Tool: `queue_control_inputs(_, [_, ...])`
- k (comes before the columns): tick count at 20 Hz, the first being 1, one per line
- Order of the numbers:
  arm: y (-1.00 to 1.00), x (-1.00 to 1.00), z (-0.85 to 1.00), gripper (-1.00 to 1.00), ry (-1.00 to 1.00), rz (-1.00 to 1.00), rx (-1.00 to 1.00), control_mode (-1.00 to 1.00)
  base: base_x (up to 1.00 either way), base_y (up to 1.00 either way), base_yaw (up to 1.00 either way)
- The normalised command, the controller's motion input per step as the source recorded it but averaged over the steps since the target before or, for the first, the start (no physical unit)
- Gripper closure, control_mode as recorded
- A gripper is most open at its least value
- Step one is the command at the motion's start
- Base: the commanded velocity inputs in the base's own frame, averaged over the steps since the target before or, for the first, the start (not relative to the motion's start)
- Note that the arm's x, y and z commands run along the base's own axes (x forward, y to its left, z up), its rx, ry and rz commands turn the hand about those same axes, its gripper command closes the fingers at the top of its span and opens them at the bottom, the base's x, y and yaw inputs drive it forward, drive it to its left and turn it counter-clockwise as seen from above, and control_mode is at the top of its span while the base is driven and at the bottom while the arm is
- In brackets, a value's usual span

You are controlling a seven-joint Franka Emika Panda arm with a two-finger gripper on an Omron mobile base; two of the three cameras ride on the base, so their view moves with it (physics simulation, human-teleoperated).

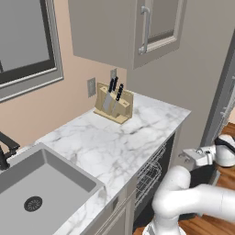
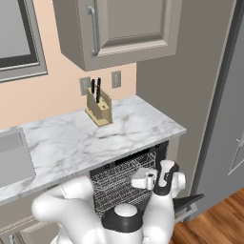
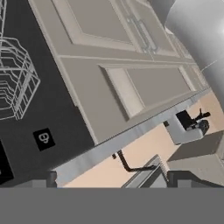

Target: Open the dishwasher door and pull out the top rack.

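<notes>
**Door's down, rack not out yet**

Left base view: the dishwasher is open under the marble counter (image 1: 114, 142), just right of the sink (image 1: 41, 183). The rack (image 1: 149, 176) sits inside the cavity, thin silver-white wire, looks still tucked in. The arm is bent in front of the opening.

Right base view: better angle. The rack (image 2: 121, 178) is a shallow wire grid under the counter edge, about as wide as the opening. The door (image 2: 188, 202) hangs down low, a dark panel poking out past the arm. So I'd say step one is done and pulling the rack is left.

Hand view: wire rack (image 3: 17, 78) at the left against dark interior. The gripper (image 3: 109, 178) tips sit wide apart, holding nothing.
</notes>
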Motion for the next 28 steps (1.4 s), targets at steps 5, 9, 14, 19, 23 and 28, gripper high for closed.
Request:
queue_control_inputs(5, [0.26, 0.02, -0.35, -1.00, -0.17, -0.08, -0.34, -1.00, 0.00, 0.00, 0.00])
queue_control_inputs(9, [0.38, 0.03, -0.08, -1.00, -0.15, -0.12, -0.33, -1.00, 0.00, 0.00, 0.00])
queue_control_inputs(14, [0.31, 0.04, -0.18, -1.00, -0.04, -0.17, -0.10, -1.00, 0.00, 0.00, 0.00])
queue_control_inputs(19, [0.09, 0.08, -0.31, -1.00, 0.00, -0.07, 0.05, -1.00, 0.00, 0.00, 0.00])
queue_control_inputs(23, [0.06, 0.43, -0.10, -1.00, 0.00, 0.00, 0.05, -1.00, 0.00, 0.00, 0.00])
queue_control_inputs(28, [0.00, 0.65, -0.03, -1.00, 0.00, 0.07, 0.04, -1.00, 0.00, 0.00, 0.00])
